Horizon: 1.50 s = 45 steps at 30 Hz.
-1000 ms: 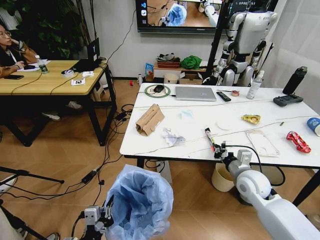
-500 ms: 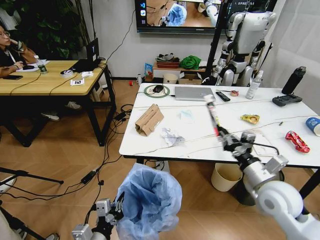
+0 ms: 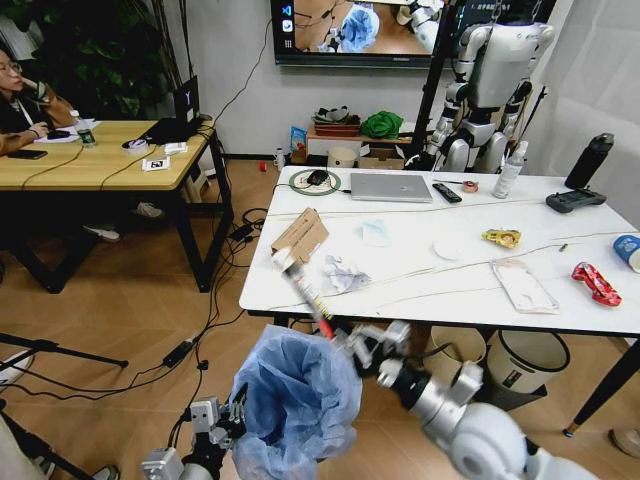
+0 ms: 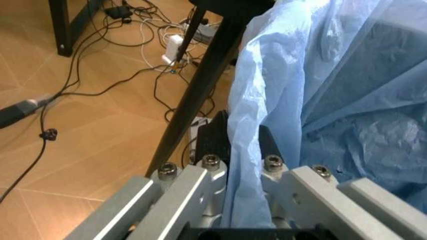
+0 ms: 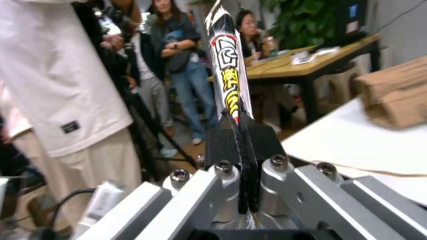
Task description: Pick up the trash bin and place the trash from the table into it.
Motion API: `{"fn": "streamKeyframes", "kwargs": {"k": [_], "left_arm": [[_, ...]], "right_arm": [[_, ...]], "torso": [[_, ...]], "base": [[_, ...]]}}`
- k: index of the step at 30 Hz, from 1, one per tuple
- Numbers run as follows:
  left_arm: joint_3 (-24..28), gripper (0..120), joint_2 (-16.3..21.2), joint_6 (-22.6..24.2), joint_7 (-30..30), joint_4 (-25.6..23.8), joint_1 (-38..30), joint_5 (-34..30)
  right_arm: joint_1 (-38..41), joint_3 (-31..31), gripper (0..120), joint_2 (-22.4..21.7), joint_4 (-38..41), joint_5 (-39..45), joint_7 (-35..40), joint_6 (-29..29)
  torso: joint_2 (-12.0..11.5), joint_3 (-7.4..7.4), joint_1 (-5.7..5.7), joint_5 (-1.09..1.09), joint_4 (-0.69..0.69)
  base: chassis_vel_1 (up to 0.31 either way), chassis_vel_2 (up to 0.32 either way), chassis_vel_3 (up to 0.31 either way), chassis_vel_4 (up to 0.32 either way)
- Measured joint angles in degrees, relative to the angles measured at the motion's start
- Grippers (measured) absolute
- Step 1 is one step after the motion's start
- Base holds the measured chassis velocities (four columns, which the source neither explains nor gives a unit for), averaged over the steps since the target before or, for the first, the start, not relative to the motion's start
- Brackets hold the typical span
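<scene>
Wrapper (image 3: 303,293) transfer has reached the trash bin (image 3: 298,400): the right gripper (image 3: 352,347), pinching it, has swung off the table (image 3: 400,280) to seemingly above the rim, while the left gripper (image 4: 243,145) clamps the bag.

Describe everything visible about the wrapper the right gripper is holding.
The wrapper is a long, thin, flattened stick pack, black and white with yellow characters and a red band. It looks like glossy plastic film. The right gripper is shut on its lower end, so it stands out stiffly from the fingers. In the head view the wrapper slants up and away from the gripper, just above the rim of the trash bin, in front of the table edge. It touches nothing else.
</scene>
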Motion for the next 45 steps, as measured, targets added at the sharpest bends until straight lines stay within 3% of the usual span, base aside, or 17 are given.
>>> {"fn": "streamKeyframes", "kwargs": {"k": [14, 45], "left_arm": [[-0.5, 0, -1.3, -0.1, 0.0, -0.5, 0.7, 0.6], [-0.7, 0, -1.3, -0.2, 0.0, -0.5, 0.5, 0.5]], "right_arm": [[3.8, -7.7, 0, 0.9, -2.2, -3.5, 2.6, -1.9], [1.7, -7.1, 0, 2.1, -2.6, -5.7, 2.9, -2.2]], "torso": [[0.0, 0.00, 0.00, 0.00, -0.01], [0.0, 0.00, 0.00, 0.00, 0.00]], "base": [[0.000, 0.000, 0.000, 0.000], [0.000, 0.000, 0.000, 0.000]]}}
